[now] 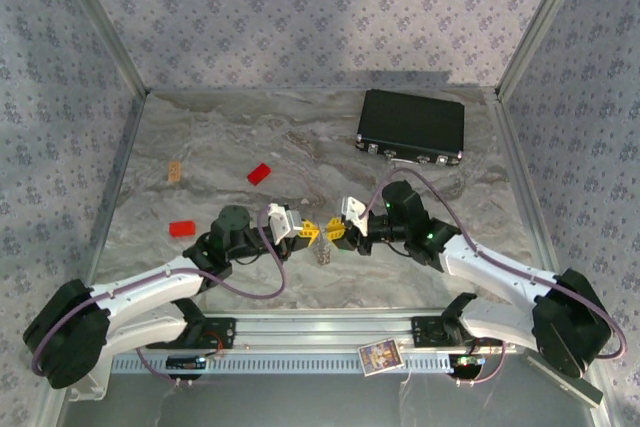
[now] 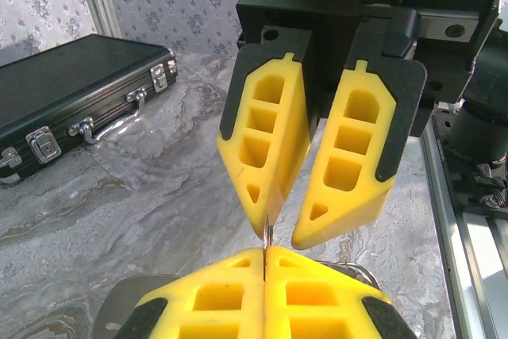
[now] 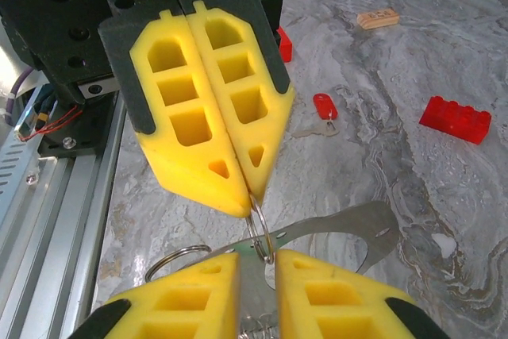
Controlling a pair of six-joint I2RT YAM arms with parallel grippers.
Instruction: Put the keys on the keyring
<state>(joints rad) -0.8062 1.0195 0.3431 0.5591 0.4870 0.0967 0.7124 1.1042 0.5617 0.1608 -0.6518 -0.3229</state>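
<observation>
Looks like a robot lab test booth: patterned walls (image 1: 300,7) on aluminium posts (image 1: 100,19), marbled surface (image 1: 230,127), robot arms (image 1: 140,292) bolted to a rail (image 1: 320,325).

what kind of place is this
Probably a robot lab test cell: a left arm and right arm bolted to an aluminium rail, on a marble-patterned tabletop boxed in by floral-patterned walls.

1. left gripper (image 3: 250,194), right gripper (image 3: 258,279): yellow pads on black backing.
2. table (image 1: 200,147): grey marble, pale veins.
3. walls (image 1: 300,7): lilac-grey, small repeating floral print.
4. case (image 1: 411,125), upper right of top view: black, silver latches.
5. brick (image 3: 455,119), right edge: red. small block (image 3: 378,17), top: tan.
6. key (image 3: 324,105): red head. keyring (image 3: 255,228): silvery.
7. cable (image 1: 250,293): purple, over white arm links.
</observation>
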